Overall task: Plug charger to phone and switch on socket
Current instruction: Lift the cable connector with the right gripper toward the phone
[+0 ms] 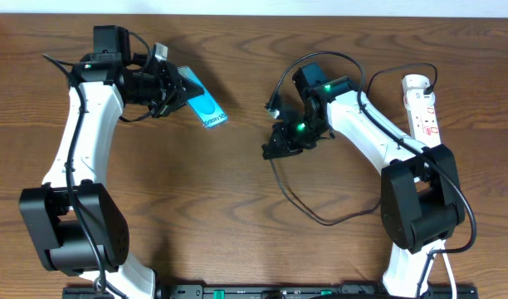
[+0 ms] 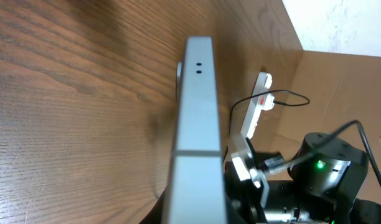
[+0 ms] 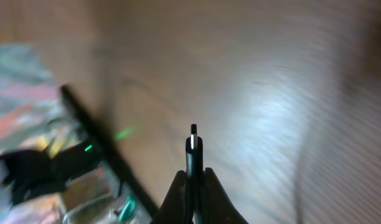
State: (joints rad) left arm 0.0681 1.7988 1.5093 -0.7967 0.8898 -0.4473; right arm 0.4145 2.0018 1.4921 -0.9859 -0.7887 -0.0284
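Holding the phone (image 1: 207, 109) by one end, the left gripper (image 1: 179, 83) is clenched on it toward the far left corner of the table (image 1: 237, 241). The free end juts toward the middle. The left wrist view shows the phone edge-on, a face with two small holes toward the camera, and seemingly raised, probably to offer the port.

The right gripper (image 1: 275, 148) is at mid-table, clamped on the connector (image 3: 193, 138) of the black cable (image 1: 320, 218). The tip protrudes beyond the fingers, ready for insertion, and is well apart from the phone. The cable's slack loops toward the near edge.

The power strip (image 1: 423, 108) lies along the far right corner, with a black lead entering it. Judged from this, plugging and switching are not yet done.
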